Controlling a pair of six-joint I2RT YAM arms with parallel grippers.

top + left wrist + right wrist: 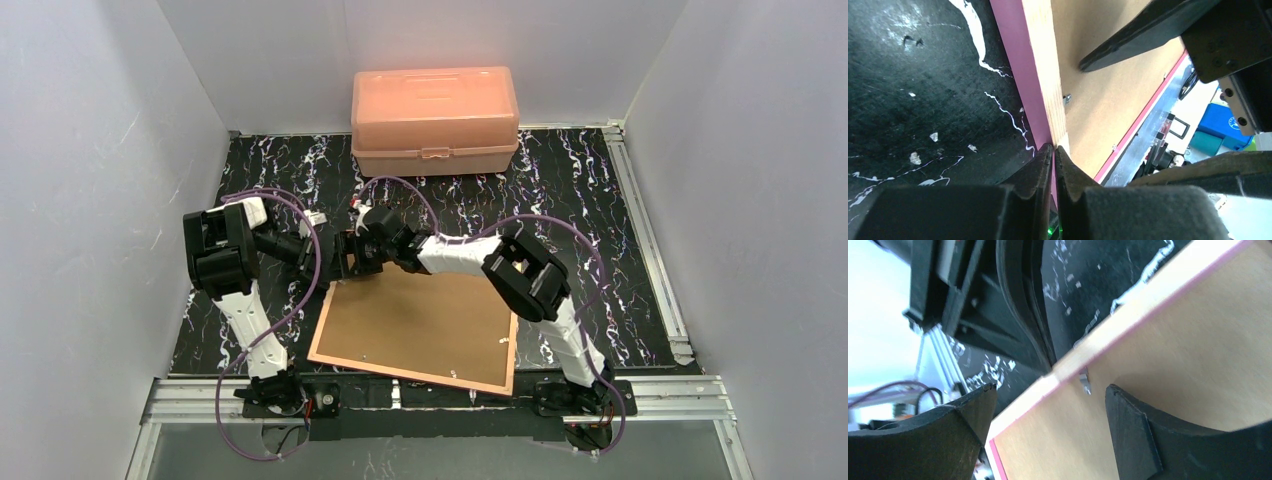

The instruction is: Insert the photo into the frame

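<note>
Black marbled table (600, 200) carries a pink-rimmed rectangular picture frame (410, 372), back up; left fingers (1035, 175) press closed against its edge, right fingers (1133, 440) gape; the thin contact may slip.

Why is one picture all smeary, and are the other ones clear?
Right wrist view: the frame looks smeared and soft along its edge, and the far left is washed out to bright white. Left wrist view: the frame's wooden edge is crisp, but the left gripper, up close, is dark and fuzzy. Top external view: sharp and evenly lit, with only soft shadows.
</note>
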